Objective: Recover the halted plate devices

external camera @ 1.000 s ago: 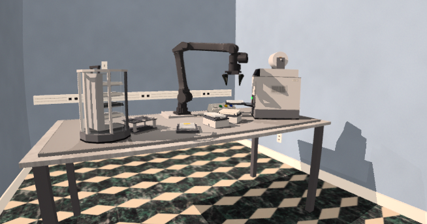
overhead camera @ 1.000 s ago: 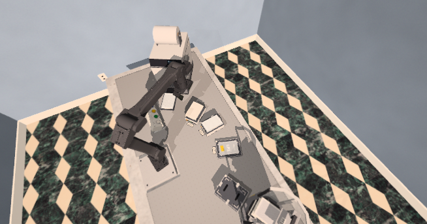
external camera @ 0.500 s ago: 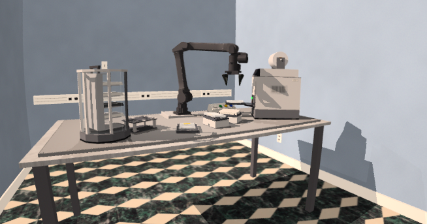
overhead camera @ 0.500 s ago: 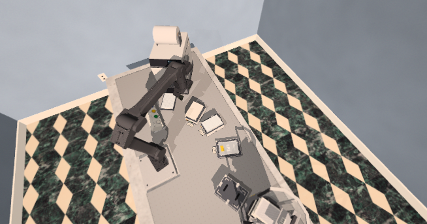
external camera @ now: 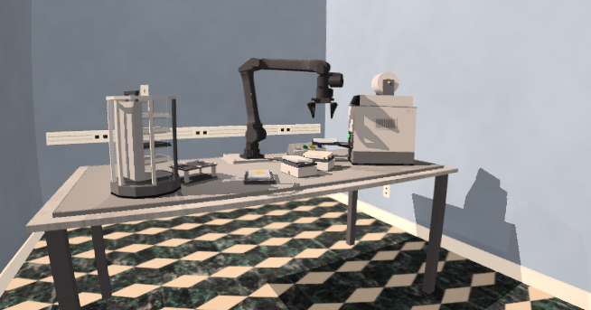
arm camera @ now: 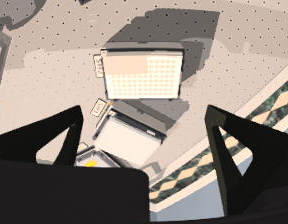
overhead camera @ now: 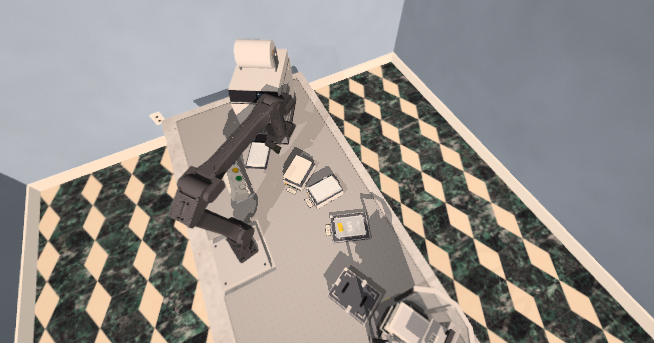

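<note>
My gripper (external camera: 322, 108) is open and empty. It hangs high above the deck, left of the plate sealer (external camera: 381, 130); in the top view it (overhead camera: 276, 145) is between the sealer's plate (overhead camera: 257, 155) and the nearer shaker. The wrist view looks down between my fingers at a white plate on that shaker (arm camera: 143, 72), with the second shaker's plate (arm camera: 128, 137) beyond it. Both shakers show in the top view (overhead camera: 299, 170) (overhead camera: 324, 190). The lid park (overhead camera: 350, 225) holds a piece with a yellow label. The panel (overhead camera: 239, 174) lies under my arm.
The recovery nest (overhead camera: 355, 292) stands in front of the plate hotel (overhead camera: 415, 320) at the table's far end. In the side view the hotel (external camera: 140, 145) is a tall guarded tower at the left. The table edge runs close beside the shakers.
</note>
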You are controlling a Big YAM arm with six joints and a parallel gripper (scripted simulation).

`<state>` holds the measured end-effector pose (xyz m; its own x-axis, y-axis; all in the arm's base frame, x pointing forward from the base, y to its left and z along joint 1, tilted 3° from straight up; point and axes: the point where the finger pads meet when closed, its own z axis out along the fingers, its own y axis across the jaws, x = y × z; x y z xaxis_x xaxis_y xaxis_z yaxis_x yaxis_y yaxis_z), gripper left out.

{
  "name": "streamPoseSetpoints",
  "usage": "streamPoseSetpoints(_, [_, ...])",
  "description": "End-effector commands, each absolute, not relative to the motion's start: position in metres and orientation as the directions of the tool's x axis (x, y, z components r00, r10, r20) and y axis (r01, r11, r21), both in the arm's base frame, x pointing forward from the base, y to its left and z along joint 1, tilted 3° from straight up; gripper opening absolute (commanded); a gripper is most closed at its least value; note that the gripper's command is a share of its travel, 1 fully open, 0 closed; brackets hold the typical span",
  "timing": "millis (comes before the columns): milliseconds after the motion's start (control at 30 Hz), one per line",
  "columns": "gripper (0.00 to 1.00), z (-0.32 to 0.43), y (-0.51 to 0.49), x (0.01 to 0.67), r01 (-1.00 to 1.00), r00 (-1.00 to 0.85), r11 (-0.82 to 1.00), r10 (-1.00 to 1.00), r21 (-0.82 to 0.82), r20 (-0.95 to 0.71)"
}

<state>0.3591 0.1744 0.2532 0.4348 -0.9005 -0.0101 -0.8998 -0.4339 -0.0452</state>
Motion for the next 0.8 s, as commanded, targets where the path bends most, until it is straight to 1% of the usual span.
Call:
streamPoseSetpoints(0, [1.00, 0.257, 0.170, 0.360, -0.900, 0.433, -0.431, -0.902, -0.062, -0.010])
streamPoseSetpoints(133, [1.00, 0.257, 0.170, 0.360, -0.900, 0.433, -0.431, -0.902, -0.062, -0.010])
streamPoseSetpoints(767, [1.00, 0.203, 0.175, 0.364, -0.901, 0.433, -0.432, -0.902, -0.046, -0.010])
